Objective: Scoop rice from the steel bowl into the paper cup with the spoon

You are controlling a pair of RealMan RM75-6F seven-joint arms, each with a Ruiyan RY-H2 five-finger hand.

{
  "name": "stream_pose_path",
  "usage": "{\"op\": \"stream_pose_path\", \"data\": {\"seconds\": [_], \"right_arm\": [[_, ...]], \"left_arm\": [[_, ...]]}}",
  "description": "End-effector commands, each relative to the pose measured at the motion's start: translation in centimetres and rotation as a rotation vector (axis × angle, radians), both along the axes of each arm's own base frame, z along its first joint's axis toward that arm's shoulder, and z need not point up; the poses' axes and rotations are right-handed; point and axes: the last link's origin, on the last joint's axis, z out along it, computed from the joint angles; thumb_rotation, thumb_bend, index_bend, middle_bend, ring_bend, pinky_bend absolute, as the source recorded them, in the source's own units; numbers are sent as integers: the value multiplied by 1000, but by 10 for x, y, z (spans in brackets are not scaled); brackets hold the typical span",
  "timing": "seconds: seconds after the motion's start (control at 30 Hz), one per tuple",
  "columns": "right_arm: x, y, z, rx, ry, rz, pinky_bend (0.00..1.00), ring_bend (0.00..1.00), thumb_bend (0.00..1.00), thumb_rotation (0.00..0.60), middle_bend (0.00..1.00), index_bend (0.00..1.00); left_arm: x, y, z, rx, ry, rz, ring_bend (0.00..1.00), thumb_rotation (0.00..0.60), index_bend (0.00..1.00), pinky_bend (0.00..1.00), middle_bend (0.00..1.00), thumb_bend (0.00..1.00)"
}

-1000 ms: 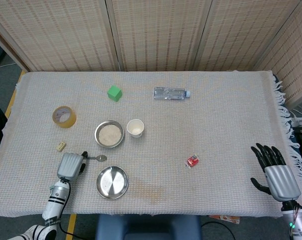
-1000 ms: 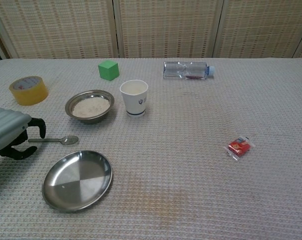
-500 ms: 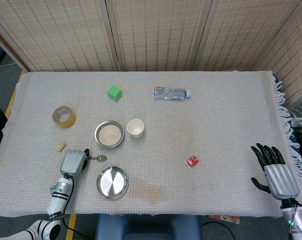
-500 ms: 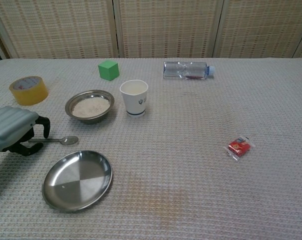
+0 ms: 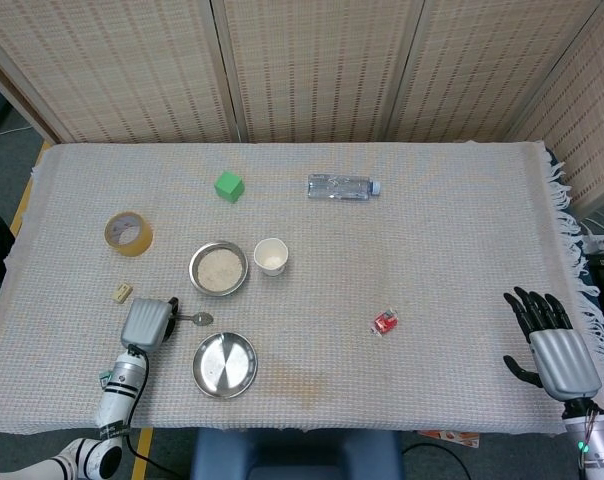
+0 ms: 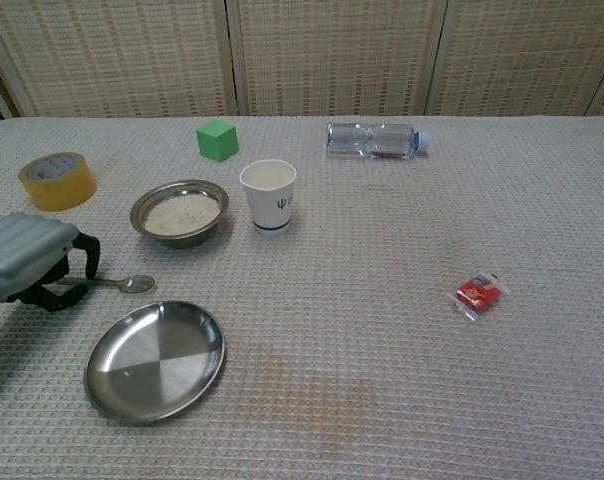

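At 8 o'clock, left hand (image 6: 27,263) fingers curl over the spoon (image 6: 117,284) handle; actual grip hidden. Right hand (image 5: 554,345) spread, off the woven cloth (image 5: 432,240).

The cloth-covered table (image 5: 452,230) carries bowl (image 5: 219,268), cup (image 5: 271,256), plate (image 5: 224,364), bottle (image 5: 342,186), seemingly tape (image 5: 128,232).

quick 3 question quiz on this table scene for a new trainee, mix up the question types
1. True or false: the paper cup stands upright, right of the steel bowl holding rice, in the chest view.
2. Multiple choice: the spoon lies with its handle at which hand? A) left hand B) right hand C) neither
3. Fill in: the plastic bottle lies on its ____.

Key
1. True
2. A; its bowl end points toward the empty steel plate's far side, and the right hand rests open near the table's right edge.
3. side
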Motion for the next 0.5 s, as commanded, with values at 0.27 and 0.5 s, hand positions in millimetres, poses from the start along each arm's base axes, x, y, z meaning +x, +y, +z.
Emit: {"op": "stream_pose_path", "data": {"seconds": [0.27, 0.5], "right_arm": [[0, 1, 0, -3, 0, 4, 0, 0, 151, 600, 0, 0], [1, 1, -1, 3, 4, 7, 0, 0, 151, 600, 0, 0]], "left_arm": [[-1, -1, 3, -2, -2, 4, 1000, 600, 652, 1000, 1000, 382], [2, -3, 16, 5, -17, 5, 1000, 600, 727, 1000, 1000, 401]]}}
